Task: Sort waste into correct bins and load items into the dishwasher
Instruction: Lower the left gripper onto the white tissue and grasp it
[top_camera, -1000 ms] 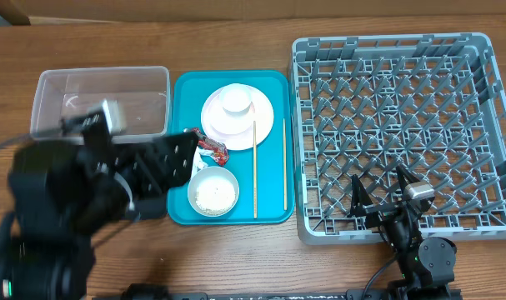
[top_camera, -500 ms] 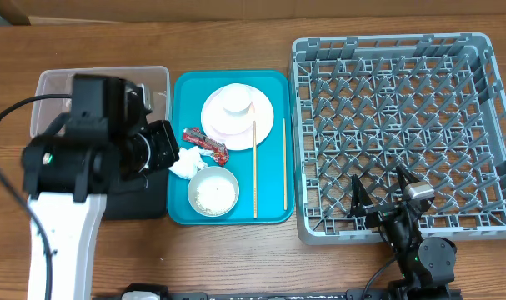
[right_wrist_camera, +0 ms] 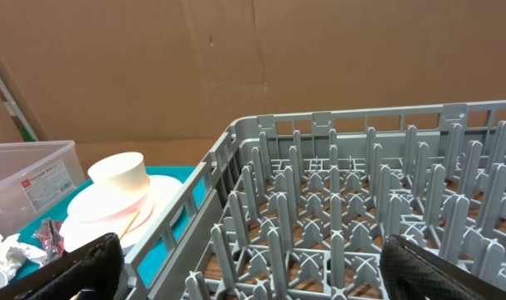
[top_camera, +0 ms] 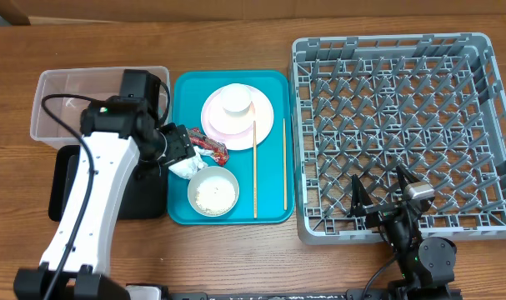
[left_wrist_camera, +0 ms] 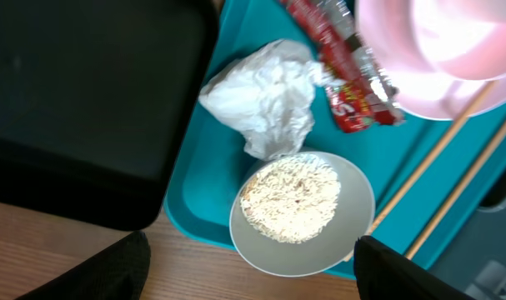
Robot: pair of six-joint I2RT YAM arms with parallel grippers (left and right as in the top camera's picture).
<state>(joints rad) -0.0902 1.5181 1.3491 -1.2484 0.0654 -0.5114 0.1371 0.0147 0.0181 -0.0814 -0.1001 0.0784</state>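
Overhead view, read left to right.

- Clear tub (top_camera: 61, 96) sat at 10 o'clock on the surface. The black tray (top_camera: 69, 187) lay just beside it at 6 o'clock (the arm hid part of it).
- Left gripper (top_camera: 179, 150) hovered over the 9 o'clock edge of the teal tray (top_camera: 269, 208). Its fingers (left_wrist_camera: 119, 267) were spread, with nothing between them.
- Tissue (top_camera: 184, 167) lay on the teal tray, very near the left gripper at about 5 o'clock. In the wrist view it sat at 12 o'clock. It was a crumpled lump with no clear long axis.
- Wrapper (top_camera: 209, 145) touched the tissue on its 1 o'clock side. Its long axis ran 10 to 4 o'clock, and its far end reached the plate (top_camera: 257, 125).
- Bowl (top_camera: 212, 192) of rice sat at 6 o'clock of the wrapper. The cup (top_camera: 236, 100) stood on the plate.
- Chopsticks (top_camera: 254, 167) lay parallel, 12 to 6 o'clock.
- Rack (top_camera: 403, 108) held no dishes.
- Right gripper (top_camera: 384, 204) was spread and empty at the rack's 6 o'clock edge.

Judgement: the left arm was far nearer the waste, and the tissue looked the likely pick. Both bins lay toward 9 o'clock from it.
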